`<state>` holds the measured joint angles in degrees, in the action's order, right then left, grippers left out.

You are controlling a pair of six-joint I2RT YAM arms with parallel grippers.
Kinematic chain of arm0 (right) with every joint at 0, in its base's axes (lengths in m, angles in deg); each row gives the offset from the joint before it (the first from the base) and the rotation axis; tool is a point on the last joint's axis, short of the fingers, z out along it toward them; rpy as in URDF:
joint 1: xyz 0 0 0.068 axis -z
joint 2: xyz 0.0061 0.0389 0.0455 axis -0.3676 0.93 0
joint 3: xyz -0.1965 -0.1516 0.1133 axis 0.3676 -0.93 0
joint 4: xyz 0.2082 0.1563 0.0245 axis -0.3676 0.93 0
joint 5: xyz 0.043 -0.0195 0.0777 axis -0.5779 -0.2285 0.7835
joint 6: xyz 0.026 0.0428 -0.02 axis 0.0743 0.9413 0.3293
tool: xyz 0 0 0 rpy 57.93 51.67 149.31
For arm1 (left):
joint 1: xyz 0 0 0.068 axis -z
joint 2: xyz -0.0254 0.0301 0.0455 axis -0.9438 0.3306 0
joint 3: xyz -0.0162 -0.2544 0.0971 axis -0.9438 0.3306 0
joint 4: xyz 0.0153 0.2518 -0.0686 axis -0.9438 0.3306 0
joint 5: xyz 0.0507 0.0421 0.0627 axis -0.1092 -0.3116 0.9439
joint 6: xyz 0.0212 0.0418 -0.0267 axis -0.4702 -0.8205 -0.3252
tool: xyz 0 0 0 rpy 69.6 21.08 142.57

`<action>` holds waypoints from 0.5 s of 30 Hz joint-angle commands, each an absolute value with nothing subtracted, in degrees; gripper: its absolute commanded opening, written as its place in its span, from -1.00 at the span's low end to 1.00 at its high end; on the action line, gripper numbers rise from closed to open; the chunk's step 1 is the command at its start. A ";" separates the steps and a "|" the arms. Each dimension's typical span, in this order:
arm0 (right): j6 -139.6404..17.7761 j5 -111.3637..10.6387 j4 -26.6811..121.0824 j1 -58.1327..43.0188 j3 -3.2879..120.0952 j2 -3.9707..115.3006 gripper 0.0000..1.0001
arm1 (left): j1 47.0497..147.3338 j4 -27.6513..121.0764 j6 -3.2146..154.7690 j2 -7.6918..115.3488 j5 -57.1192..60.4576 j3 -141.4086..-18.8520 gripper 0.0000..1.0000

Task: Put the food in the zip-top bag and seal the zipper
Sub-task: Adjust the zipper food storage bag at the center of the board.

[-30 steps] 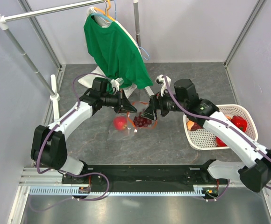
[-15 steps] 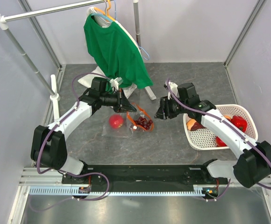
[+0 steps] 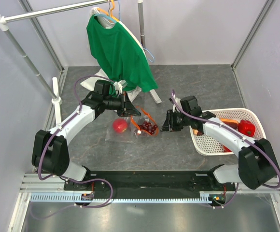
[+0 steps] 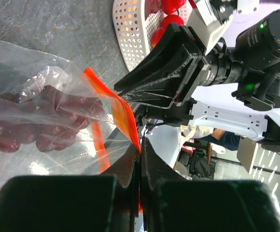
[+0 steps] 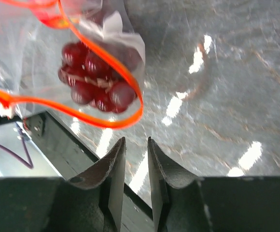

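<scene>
The clear zip-top bag (image 3: 128,134) lies on the table between the arms, its mouth held open. My left gripper (image 3: 129,112) is shut on the orange-red zipper (image 4: 123,113) at the bag's upper edge. Inside the bag sit a red round fruit (image 3: 120,125) and the dark grape bunch (image 3: 148,128); the right wrist view shows the grapes (image 5: 95,77) ringed by the zipper loop (image 5: 82,111). My right gripper (image 3: 164,123) hovers just right of the bag mouth, its jaws a narrow gap apart with nothing between them. A red bell pepper (image 3: 246,127) rests in the basket.
A white perforated basket (image 3: 208,142) with more red food stands at the right, under my right forearm. A green shirt (image 3: 118,48) hangs from a rack at the back, above a white cloth bundle (image 3: 90,83). A white post (image 3: 57,94) stands at the left.
My right gripper has pulled back from the bag mouth to the right, leaving the grapes inside, and its jaws have narrowed. The left gripper has kept its hold on the zipper edge.
</scene>
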<state>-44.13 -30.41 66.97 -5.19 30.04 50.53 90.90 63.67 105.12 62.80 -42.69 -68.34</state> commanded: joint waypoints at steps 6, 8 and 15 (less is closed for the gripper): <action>-38.04 -29.79 56.89 -8.31 29.18 54.83 -0.33 | 90.47 61.74 106.12 60.95 -44.30 -69.13 -0.96; -37.17 -30.31 55.75 -8.58 28.65 55.79 -0.33 | 90.38 61.65 106.12 60.95 -44.30 -69.22 -0.96; -37.51 -31.81 56.62 -8.49 29.26 57.55 -0.35 | 89.94 62.00 105.68 60.86 -44.56 -68.96 -0.96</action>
